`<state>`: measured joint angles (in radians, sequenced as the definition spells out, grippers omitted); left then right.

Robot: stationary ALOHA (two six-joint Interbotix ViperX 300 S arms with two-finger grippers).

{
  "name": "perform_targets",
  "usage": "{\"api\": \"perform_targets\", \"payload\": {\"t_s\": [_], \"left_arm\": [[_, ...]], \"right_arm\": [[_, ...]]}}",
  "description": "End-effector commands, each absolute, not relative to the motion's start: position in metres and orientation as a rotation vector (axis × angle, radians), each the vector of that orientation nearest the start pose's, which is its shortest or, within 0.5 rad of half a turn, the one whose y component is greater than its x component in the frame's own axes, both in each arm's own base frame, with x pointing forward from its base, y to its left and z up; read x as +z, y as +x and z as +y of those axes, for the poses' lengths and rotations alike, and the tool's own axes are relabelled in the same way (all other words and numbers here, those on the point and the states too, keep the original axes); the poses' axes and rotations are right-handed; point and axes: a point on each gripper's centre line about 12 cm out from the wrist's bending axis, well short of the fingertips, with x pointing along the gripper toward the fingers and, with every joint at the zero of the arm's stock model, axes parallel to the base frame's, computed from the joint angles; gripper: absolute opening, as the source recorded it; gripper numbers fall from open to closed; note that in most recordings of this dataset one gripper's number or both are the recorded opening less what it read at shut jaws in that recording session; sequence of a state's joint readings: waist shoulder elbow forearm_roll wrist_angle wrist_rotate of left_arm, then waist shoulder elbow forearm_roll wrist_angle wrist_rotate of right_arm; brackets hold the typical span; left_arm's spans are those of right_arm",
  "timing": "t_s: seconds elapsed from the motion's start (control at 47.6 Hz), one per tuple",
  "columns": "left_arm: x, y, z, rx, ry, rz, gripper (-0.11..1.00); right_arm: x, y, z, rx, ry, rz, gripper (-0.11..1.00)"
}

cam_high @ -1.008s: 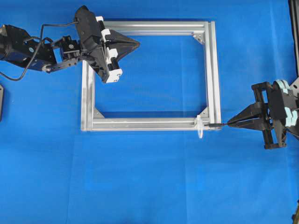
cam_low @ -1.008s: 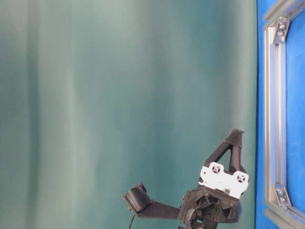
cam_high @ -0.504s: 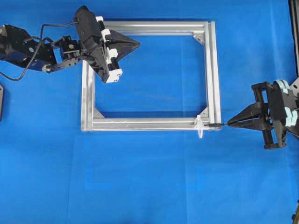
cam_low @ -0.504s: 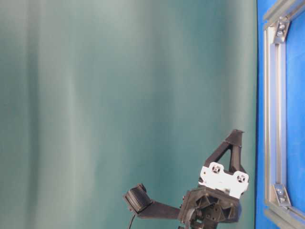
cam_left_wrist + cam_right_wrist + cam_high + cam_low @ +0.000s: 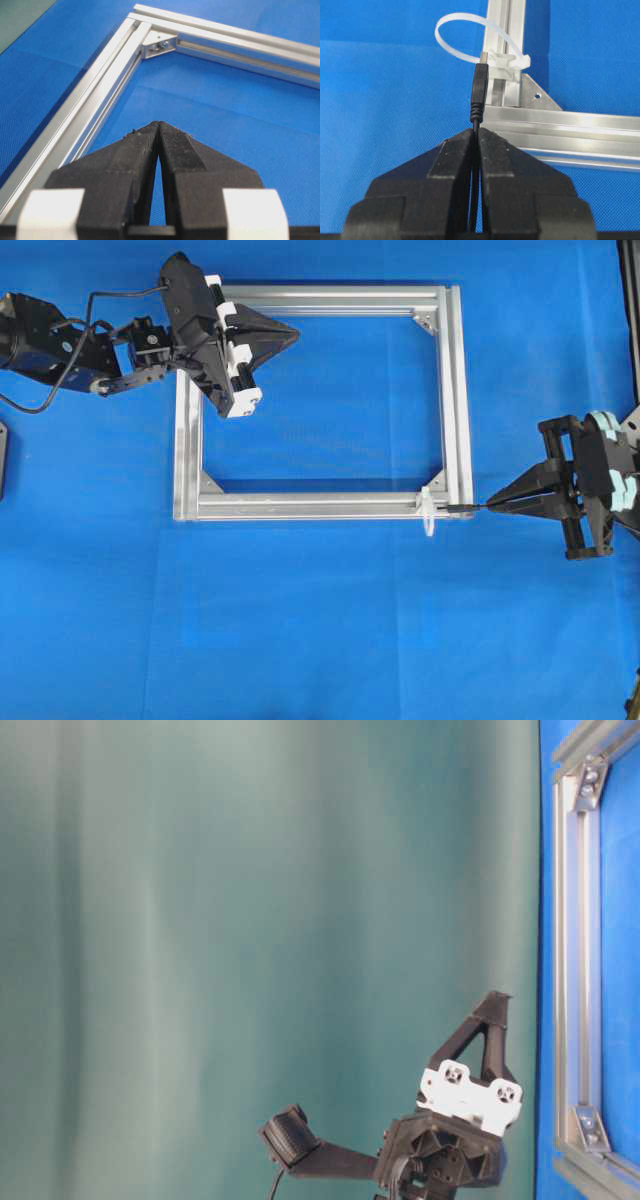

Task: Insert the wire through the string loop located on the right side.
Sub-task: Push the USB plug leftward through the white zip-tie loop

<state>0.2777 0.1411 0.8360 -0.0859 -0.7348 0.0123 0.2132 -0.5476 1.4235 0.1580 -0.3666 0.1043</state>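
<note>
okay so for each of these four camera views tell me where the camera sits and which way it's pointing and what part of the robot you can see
Overhead: above the table, looking straight down; aluminium frame, left claw, right claw shut on the wire.
Table-level: low, turned on its side, along the frame toward a green backdrop; left claw.
Left wrist: behind the shut left claw, facing a frame corner.
Right wrist: behind the right claw, facing the wire and string loop.
Shared: every view shows the frame.

Nothing has visibly changed over the last second: relative to the aluminium frame (image 5: 320,400), neither end effector, the wire (image 5: 480,92) nor the string loop (image 5: 470,37) has shifted in any view.
</note>
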Motion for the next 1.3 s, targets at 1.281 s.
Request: {"api": "perform_targets", "payload": {"t_s": [1.281], "left_arm": [[0.156, 0.373, 0.106, 0.32, -0.078, 0.181, 0.0]], "right_arm": [[0.123, 0.254, 0.039, 0.049, 0.167, 0.457, -0.04]]}}
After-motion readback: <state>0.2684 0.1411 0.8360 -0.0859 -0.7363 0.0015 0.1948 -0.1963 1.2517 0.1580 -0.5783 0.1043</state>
